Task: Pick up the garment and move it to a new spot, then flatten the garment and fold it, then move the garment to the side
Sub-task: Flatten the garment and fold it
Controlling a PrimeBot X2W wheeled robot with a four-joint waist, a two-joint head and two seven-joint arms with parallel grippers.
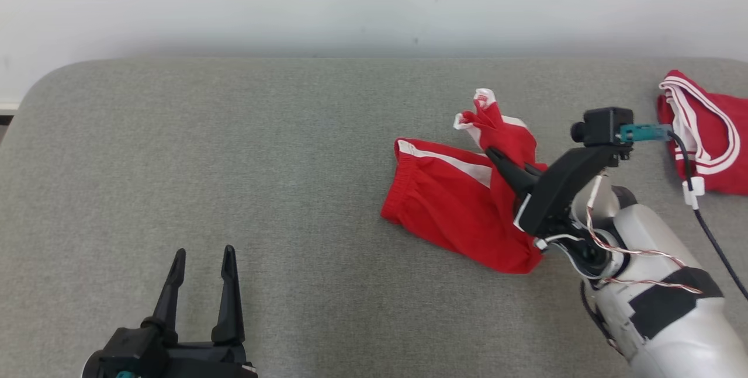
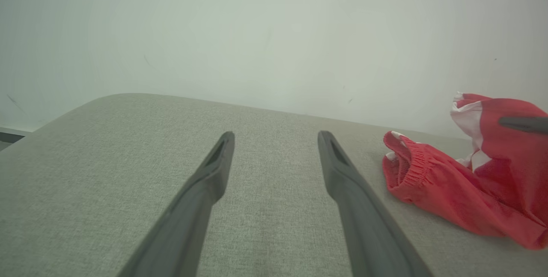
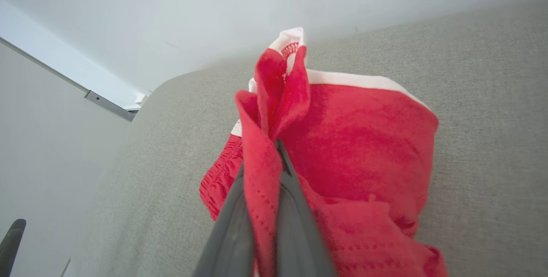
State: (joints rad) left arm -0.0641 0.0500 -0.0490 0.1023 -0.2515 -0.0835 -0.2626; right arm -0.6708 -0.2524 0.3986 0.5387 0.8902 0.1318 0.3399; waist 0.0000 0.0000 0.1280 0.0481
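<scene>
red shorts (image 1: 450,208): lying right of the middle of the grey pad (image 1: 234,150), one fold sticking up | right gripper (image 1: 492,153): squeezing that fold tight, tips partly hiding in cloth | left gripper (image 1: 204,250): fingers standing apart near the front edge | second red cloth (image 1: 710,132): maybe a shirt, getting cut off at the right edge

Two red garments (image 1: 450,208) (image 1: 710,132), two pincers (image 1: 203,252) (image 1: 492,153), one grey table (image 1: 234,132)

Red white-trimmed shorts (image 1: 450,203) crumpled on grey surface (image 1: 234,162), one leg bunched upward.
</scene>
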